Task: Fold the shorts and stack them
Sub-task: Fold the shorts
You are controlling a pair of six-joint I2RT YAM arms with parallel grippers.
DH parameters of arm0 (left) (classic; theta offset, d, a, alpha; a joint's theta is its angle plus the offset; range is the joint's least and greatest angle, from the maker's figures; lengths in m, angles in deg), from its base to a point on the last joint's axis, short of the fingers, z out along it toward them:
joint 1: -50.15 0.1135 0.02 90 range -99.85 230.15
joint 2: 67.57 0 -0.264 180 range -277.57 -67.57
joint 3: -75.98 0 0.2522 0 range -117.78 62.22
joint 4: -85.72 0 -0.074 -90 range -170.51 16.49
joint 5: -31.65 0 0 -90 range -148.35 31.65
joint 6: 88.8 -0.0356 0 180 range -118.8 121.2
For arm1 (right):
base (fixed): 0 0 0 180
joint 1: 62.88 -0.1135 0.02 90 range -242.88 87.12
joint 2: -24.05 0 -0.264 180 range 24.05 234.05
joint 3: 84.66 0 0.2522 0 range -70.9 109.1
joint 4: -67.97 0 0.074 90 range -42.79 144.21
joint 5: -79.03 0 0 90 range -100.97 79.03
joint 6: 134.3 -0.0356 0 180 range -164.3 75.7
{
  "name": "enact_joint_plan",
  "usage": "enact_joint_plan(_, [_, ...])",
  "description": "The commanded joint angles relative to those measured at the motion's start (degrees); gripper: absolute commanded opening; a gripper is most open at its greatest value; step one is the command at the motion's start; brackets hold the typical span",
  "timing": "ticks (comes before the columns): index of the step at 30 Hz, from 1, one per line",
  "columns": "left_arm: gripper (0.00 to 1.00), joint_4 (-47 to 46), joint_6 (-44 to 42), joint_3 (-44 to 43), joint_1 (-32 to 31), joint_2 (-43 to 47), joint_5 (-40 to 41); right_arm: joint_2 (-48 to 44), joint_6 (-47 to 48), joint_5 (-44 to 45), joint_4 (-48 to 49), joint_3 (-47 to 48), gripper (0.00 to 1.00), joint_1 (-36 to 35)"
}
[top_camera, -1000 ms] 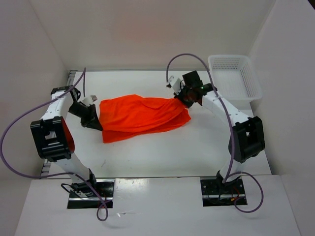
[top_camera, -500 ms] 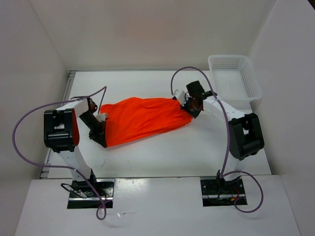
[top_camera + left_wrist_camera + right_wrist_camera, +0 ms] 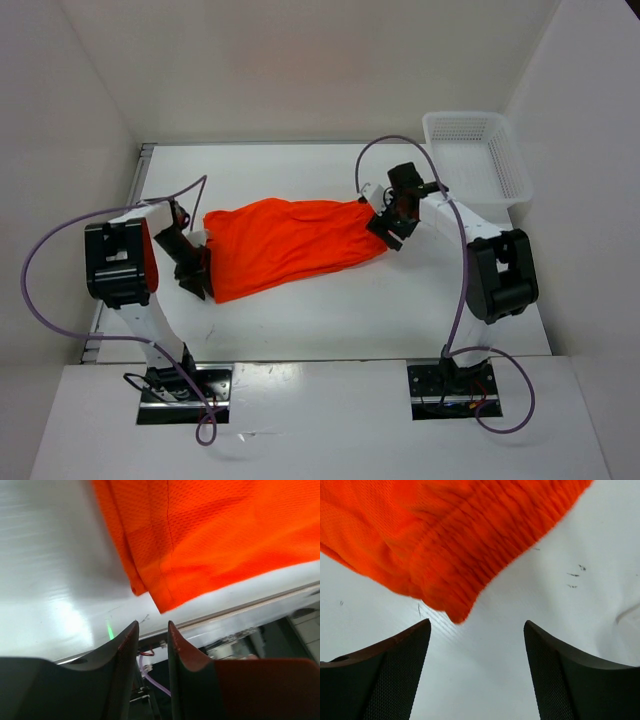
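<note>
Left gripper [image 3: 151, 625] is hovering barely parted and right gripper [image 3: 477, 625] spread wide, both empty, so pinching only 1 layer of the rumpled shorts [image 3: 285, 240] is risking a skewed fold.

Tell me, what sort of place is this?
Probably a lab test bench for robots: a left arm and right arm bolted at a white table's edge, plain white walls boxing it in, orange shorts and a mesh basket laid out.
</note>
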Motion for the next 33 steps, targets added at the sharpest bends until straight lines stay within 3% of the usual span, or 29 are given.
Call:
enact_joint_plan(1, [0.37,4.3,-0.2,-5.0,3.2,3.0,-5.9,-0.8,0.9,-6.5,-6.5,8.1,0.81,3.3])
enact_joint_plan(4, [0.38,5.9,-0.2,-11.6,6.5,3.0,-11.5,-0.8,-0.1,-11.2,-8.1,11.9,0.81,5.1])
enact_joint_plan(6, [0.4,-0.2,-0.2,-14.6,7.1,2.3,-12.3,-0.8,-3.8,-13.6,-6.1,13.5,0.81,5.1])
enact_joint_plan(8, [0.41,-9.7,-0.2,-15.4,7.1,1.7,-9.8,0.0,-10.9,-14.1,-0.9,16.6,0.76,5.1])
enact_joint_plan(11, [0.43,-18.6,-0.2,-17.8,5.5,0.0,-6.9,2.9,-16.2,-14.1,3.4,21.4,0.61,3.8])
enact_joint_plan(12, [0.45,-20.3,-0.2,-18.5,4.8,-1.3,-5.9,5.4,-16.2,-11.2,4.2,22.8,0.53,1.7])
enact_joint_plan(16, [0.49,-27.9,-0.2,-22.3,1.0,-5.3,-0.3,11.9,-17.1,-5.2,8.5,23.5,0.42,-2.3])
enact_joint_plan(25, [0.52,-34.7,-0.2,-24.7,-3.6,-11.8,8.3,20.1,-20.8,-4.1,10.4,22.1,0.33,-3.4])
enact_joint_plan(28, [0.46,-35.2,-0.2,-24.7,-3.6,-14.0,11.3,21.4,-22.3,-0.4,12.8,20.6,0.31,-3.9])
enact_joint_plan(31, [0.35,-35.2,-0.2,-25.4,-3.6,-16.8,14.9,22.8,-26.5,9.6,18.5,18.5,0.31,-3.9])
enact_joint_plan(33, [0.34,-34.6,-0.2,-26.7,-3.6,-19.1,17.0,23.9,-27.7,16.1,20.5,18.5,0.31,-3.9])
